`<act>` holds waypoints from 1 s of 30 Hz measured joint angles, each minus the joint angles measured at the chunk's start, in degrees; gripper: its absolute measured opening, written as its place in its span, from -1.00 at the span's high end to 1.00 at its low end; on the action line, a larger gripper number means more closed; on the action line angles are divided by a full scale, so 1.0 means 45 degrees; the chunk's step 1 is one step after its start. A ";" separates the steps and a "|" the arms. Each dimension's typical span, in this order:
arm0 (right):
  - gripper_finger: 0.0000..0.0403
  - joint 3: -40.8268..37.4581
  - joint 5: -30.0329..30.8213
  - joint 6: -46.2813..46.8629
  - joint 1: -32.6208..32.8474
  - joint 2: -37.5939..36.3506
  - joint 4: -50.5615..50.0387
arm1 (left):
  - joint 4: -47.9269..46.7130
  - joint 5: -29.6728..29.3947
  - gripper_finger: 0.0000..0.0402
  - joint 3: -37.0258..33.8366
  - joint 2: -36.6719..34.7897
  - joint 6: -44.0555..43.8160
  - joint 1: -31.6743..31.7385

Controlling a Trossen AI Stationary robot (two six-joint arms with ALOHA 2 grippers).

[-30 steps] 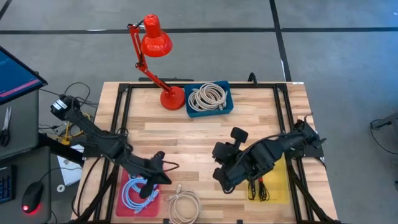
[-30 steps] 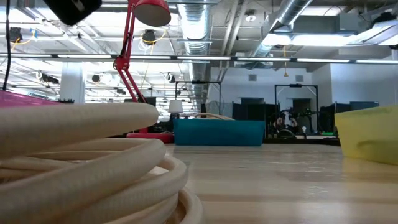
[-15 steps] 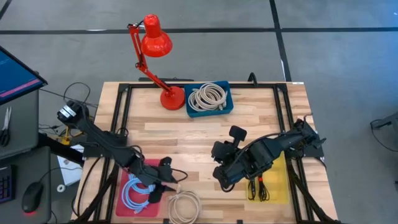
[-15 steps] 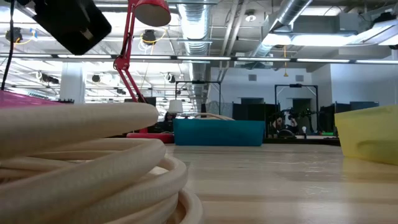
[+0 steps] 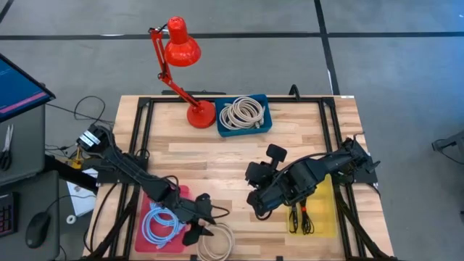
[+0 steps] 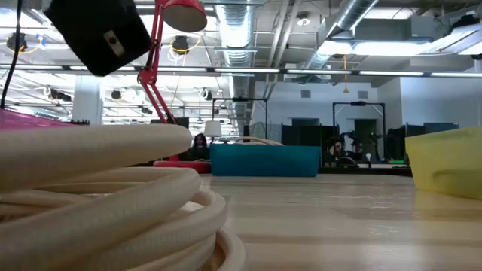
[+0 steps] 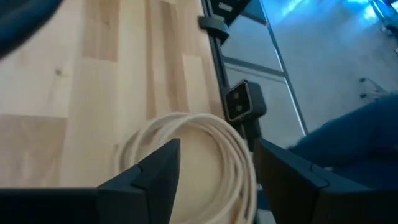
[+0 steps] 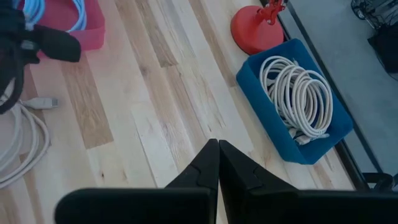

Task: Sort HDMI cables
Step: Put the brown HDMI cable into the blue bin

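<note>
Because a beige-white coil lies loose at the table's near edge, I have my left gripper part open just over it, beside the pink tray of light-blue coils. My right gripper waits pressed shut mid-table.

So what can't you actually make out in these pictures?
- Beige coil on the table: high view, the picture's bottom edge cuts it; the open left gripper covers part.
- Black cables in the yellow tray: high view, partly under the shut right gripper; count unclear.
- Light-blue coils in the red tray: high view, too small to count.
- Low view: the low angle hides both trays' contents.
</note>
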 joint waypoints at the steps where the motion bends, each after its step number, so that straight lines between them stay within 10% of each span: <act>1: 1.00 0.0000 0.0001 0.0000 -0.0022 0.0000 0.0000 | -0.0290 0.0260 -0.02 0.0225 0.0067 -0.0024 0.0057; 30: 1.00 0.0000 0.0014 -0.1400 -0.0440 0.0000 0.0000 | -0.2849 -0.0412 0.37 0.0671 0.0121 0.0132 0.0639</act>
